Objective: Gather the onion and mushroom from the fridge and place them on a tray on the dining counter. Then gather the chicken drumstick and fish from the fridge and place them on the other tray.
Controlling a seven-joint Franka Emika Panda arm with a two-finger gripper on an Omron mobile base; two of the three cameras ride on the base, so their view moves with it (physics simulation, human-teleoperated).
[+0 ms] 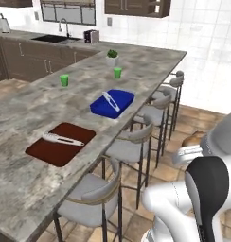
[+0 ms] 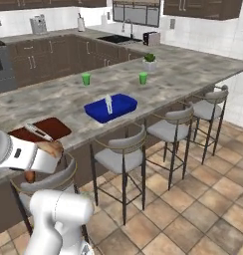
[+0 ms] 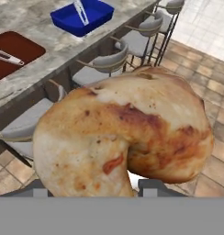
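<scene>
The end effector (image 3: 132, 188), half closed, grips the chicken drumstick (image 3: 127, 137) over the stools (image 3: 109, 62), with the counter (image 3: 36, 18) ahead carrying the red-brown tray (image 3: 15, 53) and, farther off, the blue tray (image 3: 81, 18).

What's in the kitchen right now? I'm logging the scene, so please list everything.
dining counter: 1, grey speckled stone, running past the stools
blue tray: 1, bright blue, on the counter near the stool side
dark red-brown tray: 1, on the counter, nearer the robot
slim silvery-white items: 2, one on each tray; too small to identify
green cups: 2, on the counter beyond the trays
potted plant: 1, green in a white pot, far end of the counter
stools: 4, grey seats, along the counter
toaster: 1, silver, back counter beside the sink
chicken drumstick: 1, golden-brown, in the gripper
gripper: 1, dark fingertips, shut on the chicken drumstick
</scene>
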